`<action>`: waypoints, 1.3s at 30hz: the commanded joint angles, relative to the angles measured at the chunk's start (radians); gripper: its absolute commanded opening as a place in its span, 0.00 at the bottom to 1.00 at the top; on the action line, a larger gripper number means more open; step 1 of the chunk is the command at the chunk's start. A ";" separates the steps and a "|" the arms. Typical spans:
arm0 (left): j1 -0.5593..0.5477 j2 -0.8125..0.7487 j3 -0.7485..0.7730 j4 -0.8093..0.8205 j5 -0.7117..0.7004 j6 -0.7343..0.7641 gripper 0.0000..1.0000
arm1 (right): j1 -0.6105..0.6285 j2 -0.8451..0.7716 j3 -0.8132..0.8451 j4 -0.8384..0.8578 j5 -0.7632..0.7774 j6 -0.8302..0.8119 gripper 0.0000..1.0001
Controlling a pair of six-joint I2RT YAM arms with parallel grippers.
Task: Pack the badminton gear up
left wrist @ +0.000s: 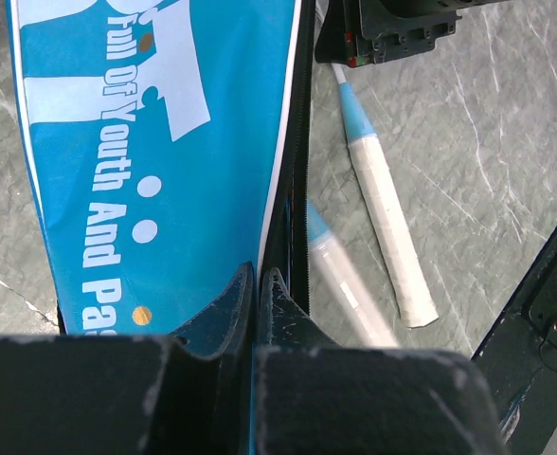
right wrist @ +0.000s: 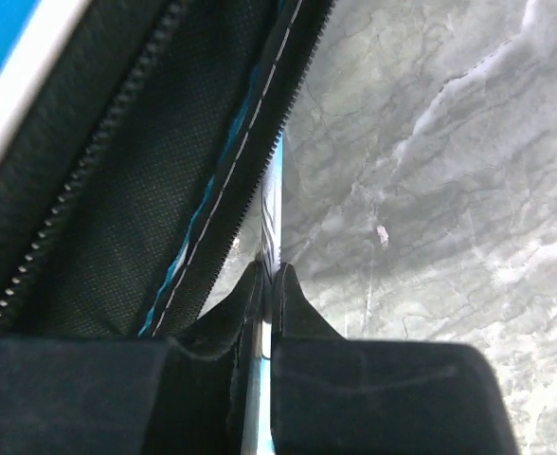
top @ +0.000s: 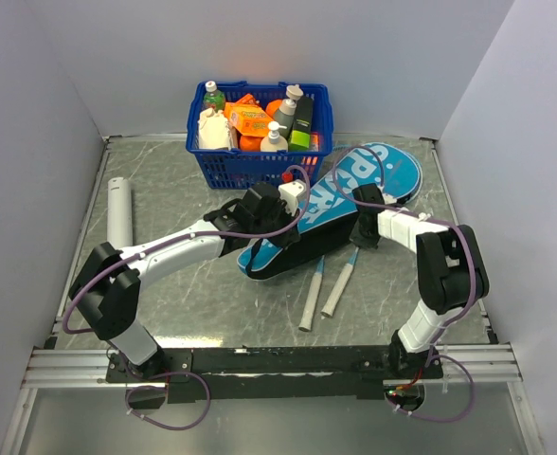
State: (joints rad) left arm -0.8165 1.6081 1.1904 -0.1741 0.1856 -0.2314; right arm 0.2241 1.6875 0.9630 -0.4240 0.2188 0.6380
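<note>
1. Left arm (top: 174, 251) reaches from the lower left up toward frame centre, elbow bent low.
2. The left hand (top: 277, 207) has its fingers pressed together.
3. Right arm (top: 444, 270) folds at lower right, forearm pointing left.
4. The right hand (top: 365, 230) points down, fingers clamped tight.

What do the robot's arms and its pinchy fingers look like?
Both arms match. The left arm and the right arm are made of white tube-shaped links joined by chunky black joints. A thin purple cable loops loosely along each one. The left gripper and right gripper each have two matte black, wedge-shaped fingers.
</note>
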 commanded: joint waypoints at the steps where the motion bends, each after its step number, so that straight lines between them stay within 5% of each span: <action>1: 0.004 0.001 0.015 0.056 0.008 -0.022 0.01 | -0.008 -0.055 -0.013 0.002 -0.012 0.005 0.00; 11: 0.002 0.006 0.012 0.102 -0.072 -0.060 0.01 | 0.044 -0.373 -0.066 -0.242 -0.032 -0.021 0.00; 23: 0.017 0.062 0.121 0.111 -0.091 -0.062 0.01 | 0.388 -0.788 -0.219 -0.579 0.001 0.288 0.00; 28: 0.027 0.078 0.155 0.104 -0.083 -0.059 0.01 | 0.575 -0.805 -0.317 -0.561 -0.009 0.484 0.00; 34: 0.028 0.033 0.104 0.134 -0.074 -0.075 0.01 | 0.656 -0.695 -0.379 -0.480 -0.007 0.571 0.00; 39: 0.027 -0.003 0.077 0.127 -0.072 -0.082 0.01 | 0.669 -0.649 -0.388 -0.430 -0.007 0.577 0.14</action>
State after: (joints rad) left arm -0.7918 1.6814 1.2865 -0.1154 0.1085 -0.2867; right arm 0.8810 1.0210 0.5789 -0.8967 0.2157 1.1465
